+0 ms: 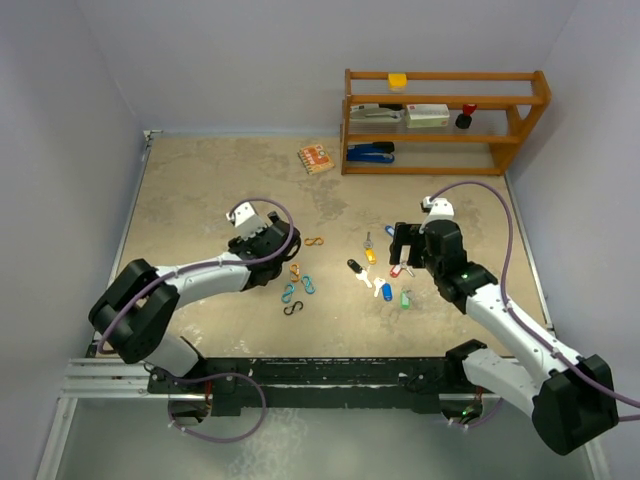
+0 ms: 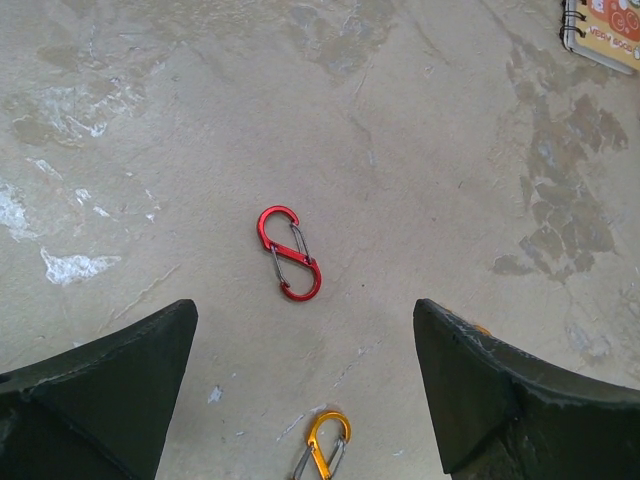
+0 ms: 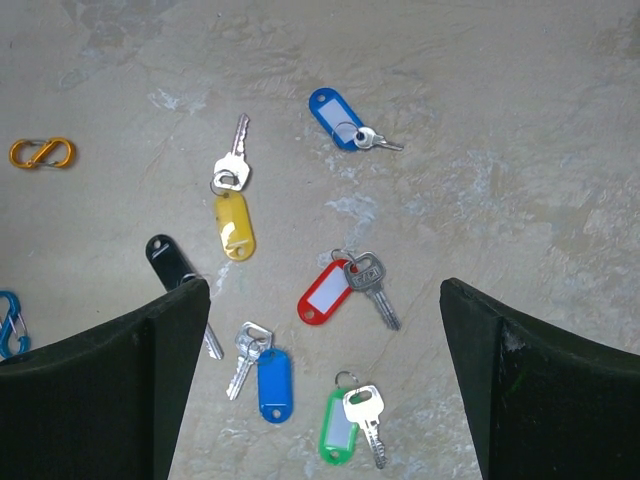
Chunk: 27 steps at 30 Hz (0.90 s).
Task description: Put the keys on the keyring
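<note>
Stained tabletop point(image 1: 200, 200), red clip point(image 2: 289, 254) in left wrist view, keys point(image 3: 322, 293) in right

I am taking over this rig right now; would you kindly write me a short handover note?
Left gripper: open, empty, above the red clip.
Right gripper: open, empty, above the keys.
Keys: six, loose on the table, none joined. They are the yellow key, upper blue key, red key, black key, lower blue key and green key.
Done: nothing. No key has been picked up or threaded.
Left: all six keys are to be threaded on.
</note>
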### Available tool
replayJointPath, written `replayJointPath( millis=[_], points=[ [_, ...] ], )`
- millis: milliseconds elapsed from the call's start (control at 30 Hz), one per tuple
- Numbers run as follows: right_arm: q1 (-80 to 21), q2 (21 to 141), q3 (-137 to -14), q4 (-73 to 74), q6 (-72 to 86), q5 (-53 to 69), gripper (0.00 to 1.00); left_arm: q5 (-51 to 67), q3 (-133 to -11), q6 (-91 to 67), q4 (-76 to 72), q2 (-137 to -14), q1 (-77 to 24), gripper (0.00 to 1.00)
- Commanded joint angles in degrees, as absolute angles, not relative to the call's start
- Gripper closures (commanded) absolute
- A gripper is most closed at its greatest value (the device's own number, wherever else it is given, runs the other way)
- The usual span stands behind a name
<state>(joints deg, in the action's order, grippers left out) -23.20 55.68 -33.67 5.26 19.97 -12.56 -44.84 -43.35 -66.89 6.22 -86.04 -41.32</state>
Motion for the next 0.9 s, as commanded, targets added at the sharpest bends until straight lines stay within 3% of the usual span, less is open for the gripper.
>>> replayJointPath(
  millis=[0,867],
  points=[
    [-23.3,54.4,-35.5,3.5,19.4,-14.1,0.0,-46.3,-45.8,-65.7,3.2,-87.6,-41.5,0.14],
    [-23.3,53.8,-34.7,4.1,20.1,-14.7,0.0,-35.5,-43.6,-57.0,-9.0,-94.7,-35.9,0.14]
  ],
)
